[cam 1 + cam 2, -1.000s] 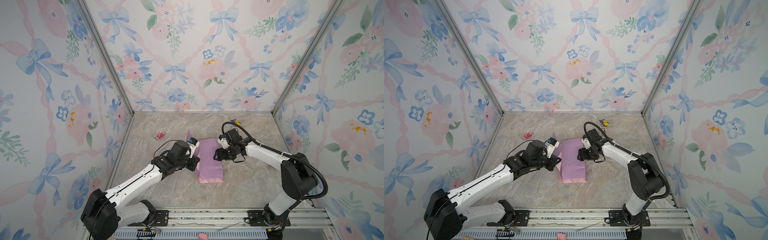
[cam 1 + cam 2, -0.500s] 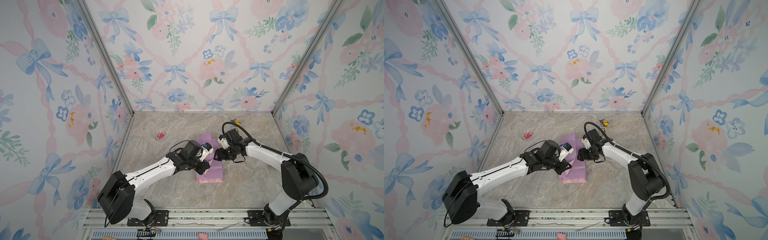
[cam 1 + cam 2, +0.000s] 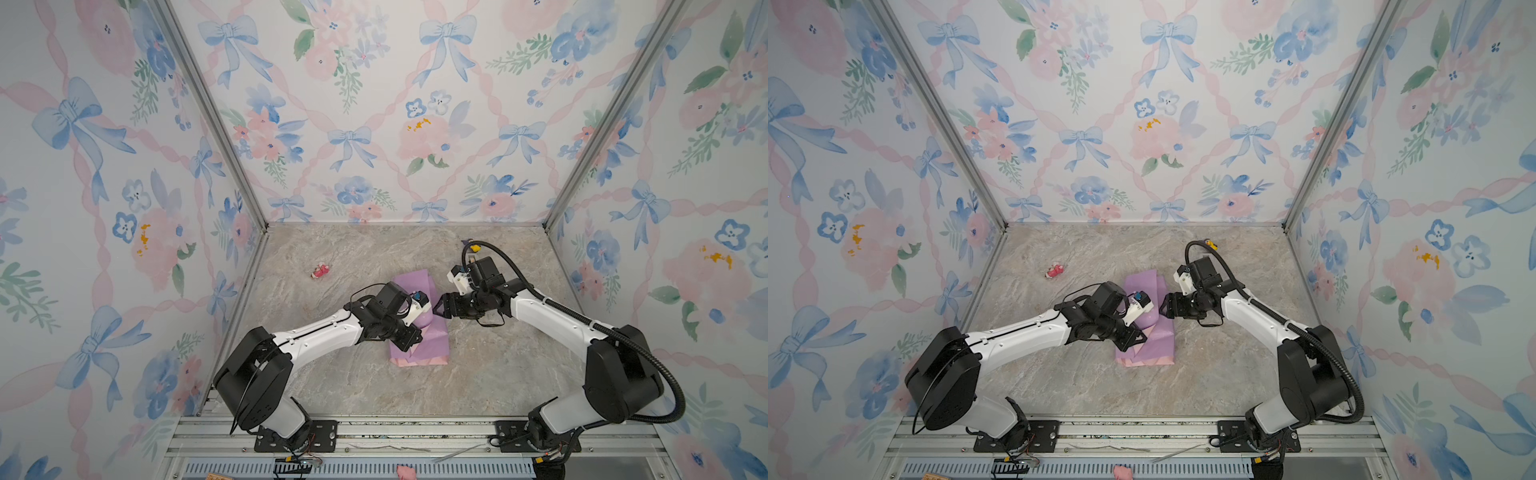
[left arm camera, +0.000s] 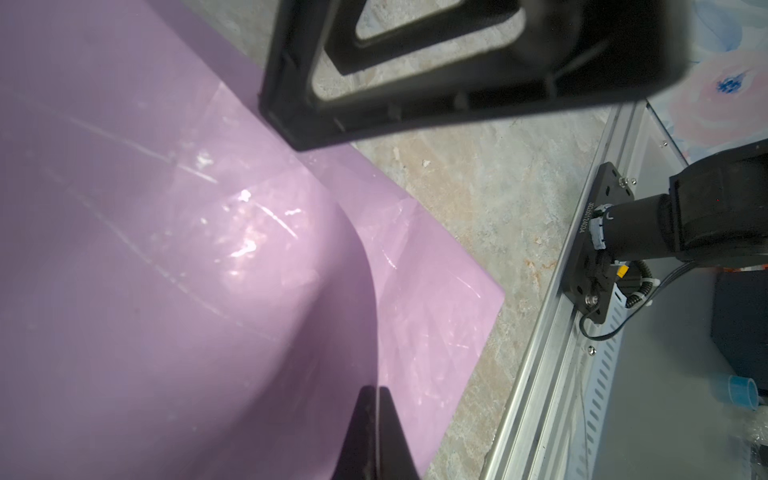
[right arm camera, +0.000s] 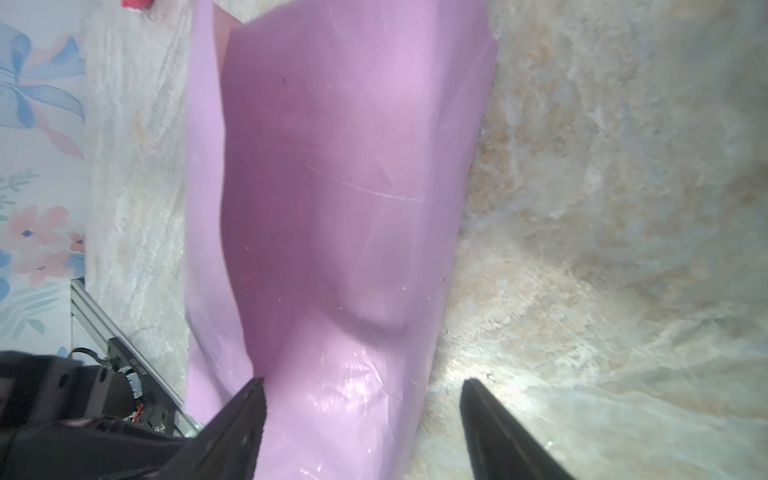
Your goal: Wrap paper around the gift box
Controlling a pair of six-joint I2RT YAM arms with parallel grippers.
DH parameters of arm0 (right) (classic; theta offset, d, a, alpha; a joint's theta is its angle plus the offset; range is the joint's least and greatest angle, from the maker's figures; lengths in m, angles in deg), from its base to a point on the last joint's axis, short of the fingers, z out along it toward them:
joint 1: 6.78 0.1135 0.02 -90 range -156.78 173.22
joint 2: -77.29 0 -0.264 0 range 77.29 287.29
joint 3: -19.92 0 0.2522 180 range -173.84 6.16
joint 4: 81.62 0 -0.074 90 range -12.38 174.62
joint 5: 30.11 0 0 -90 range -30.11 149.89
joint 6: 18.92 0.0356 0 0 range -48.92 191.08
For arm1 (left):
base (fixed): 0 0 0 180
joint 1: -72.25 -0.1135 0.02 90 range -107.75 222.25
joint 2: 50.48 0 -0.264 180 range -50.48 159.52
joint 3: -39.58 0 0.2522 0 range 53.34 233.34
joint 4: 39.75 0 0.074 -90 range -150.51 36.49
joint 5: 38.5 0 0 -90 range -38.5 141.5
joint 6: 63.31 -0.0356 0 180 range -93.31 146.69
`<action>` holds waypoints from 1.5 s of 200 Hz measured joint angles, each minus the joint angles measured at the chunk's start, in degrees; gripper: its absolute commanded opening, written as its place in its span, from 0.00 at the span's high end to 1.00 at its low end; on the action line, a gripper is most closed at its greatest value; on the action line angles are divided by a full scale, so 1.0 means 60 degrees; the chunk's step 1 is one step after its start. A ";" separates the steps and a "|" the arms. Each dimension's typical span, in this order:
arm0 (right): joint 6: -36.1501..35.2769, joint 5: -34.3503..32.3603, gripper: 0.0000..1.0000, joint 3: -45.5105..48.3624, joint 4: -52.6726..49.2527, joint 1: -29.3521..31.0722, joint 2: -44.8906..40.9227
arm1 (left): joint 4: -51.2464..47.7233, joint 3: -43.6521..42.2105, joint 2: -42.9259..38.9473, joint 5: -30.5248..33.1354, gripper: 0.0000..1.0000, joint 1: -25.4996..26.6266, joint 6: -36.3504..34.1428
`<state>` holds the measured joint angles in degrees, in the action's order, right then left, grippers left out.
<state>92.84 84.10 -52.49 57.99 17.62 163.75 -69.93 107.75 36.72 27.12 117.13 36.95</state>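
Items I log on screen:
- Marbled grey surface [image 3: 353, 390], with an aluminium rail [image 3: 395, 432] along its near edge.
- Bow-and-flower walls [image 3: 374, 124] on three sides.
- The paper [image 3: 432, 349], lilac face up, mid-surface.
- Left claw [image 4: 376, 399], pinched on the paper's raised edge.
- Right claw [image 5: 362, 386], spread apart at the paper's side.
- Small pink item [image 3: 320, 271], back left.

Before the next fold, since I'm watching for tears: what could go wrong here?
The right gripper is open at the edge of the paper, so the bulging flap could spring back. The left gripper, shut, is low over the paper; dragging might crease or tear it.
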 measured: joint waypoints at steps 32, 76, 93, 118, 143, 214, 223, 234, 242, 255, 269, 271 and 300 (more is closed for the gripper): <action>0.0273 0.0656 0.21 0.0109 0.0321 -0.0229 -0.0084 | 0.0004 0.0117 0.0109 -0.0073 1.00 0.0000 -0.0040; 0.0510 0.1231 0.19 0.0113 0.0659 -0.0229 0.0084 | -0.0004 0.0131 0.0226 -0.0113 1.00 0.0000 -0.0076; 0.0510 0.1122 0.19 0.0040 0.0572 -0.0182 0.0288 | -0.0007 0.0146 0.0284 -0.0168 1.00 0.0000 -0.0142; 0.0361 0.0612 0.19 -0.0321 0.0226 -0.0033 0.0739 | -0.0007 0.0160 0.0317 -0.0237 1.00 0.0000 -0.0189; 0.0215 0.0317 0.19 -0.0641 0.0087 0.0146 0.1220 | -0.0004 0.0168 0.0321 -0.0310 1.00 0.0000 -0.0211; 0.0011 -0.0080 0.38 -0.0980 0.0047 0.0277 0.2047 | -0.0080 0.0423 0.0306 -0.0415 0.44 -0.0018 0.0011; 0.0007 -0.0076 0.39 -0.0980 0.0055 0.0277 0.2044 | -0.0091 0.0514 0.0237 -0.0404 0.42 -0.0066 0.0182; 0.0015 -0.0069 0.39 -0.0980 0.0058 0.0277 0.2044 | -0.0091 0.0590 0.0025 -0.0280 0.39 -0.0197 0.0528; 0.0015 -0.0058 0.40 -0.0980 0.0062 0.0277 0.2040 | -0.0080 0.0605 -0.0237 -0.0146 0.38 -0.0368 0.0801; 0.0018 -0.0036 0.40 -0.0973 0.0084 0.0277 0.2040 | -0.0069 0.0605 -0.0747 0.0160 0.35 -0.0736 0.1348; 0.0022 -0.0025 0.40 -0.0973 0.0091 0.0277 0.2040 | 0.0120 0.0477 -0.1362 0.0459 0.32 -0.1290 0.2025; 0.0022 -0.0022 0.40 -0.0973 0.0091 0.0277 0.2040 | 0.0189 0.0441 -0.1457 0.0495 0.31 -0.1384 0.2135; 0.0047 -0.0004 0.40 -0.0965 0.0117 0.0284 0.2022 | 0.0805 -0.0492 -0.2313 0.1126 0.30 -0.2433 0.3537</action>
<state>93.12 84.08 -58.29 58.69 19.33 175.88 -65.10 104.80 22.84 33.88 102.53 58.17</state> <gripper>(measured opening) 0.599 0.701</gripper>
